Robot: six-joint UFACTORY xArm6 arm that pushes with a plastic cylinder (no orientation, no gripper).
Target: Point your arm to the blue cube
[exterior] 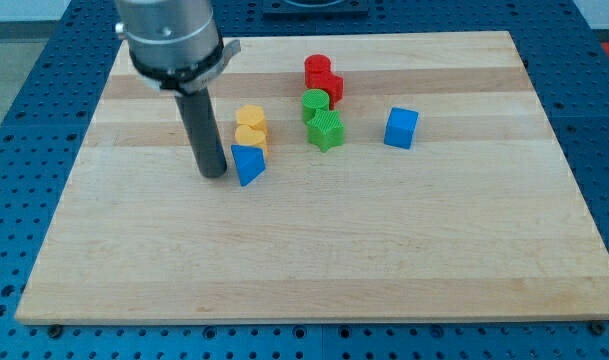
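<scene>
The blue cube (402, 128) sits on the wooden board (314, 260), right of centre and apart from the other blocks. My tip (214, 175) is far to its left, right beside the left side of a blue triangular block (248, 164). The dark rod rises from the tip to the grey arm head at the view's top left.
Two yellow blocks (250, 127) sit just above the blue triangular block. Two green blocks (323, 118) and two red blocks (322, 77) cluster in a column between the tip and the blue cube. The board lies on a blue perforated table (24, 120).
</scene>
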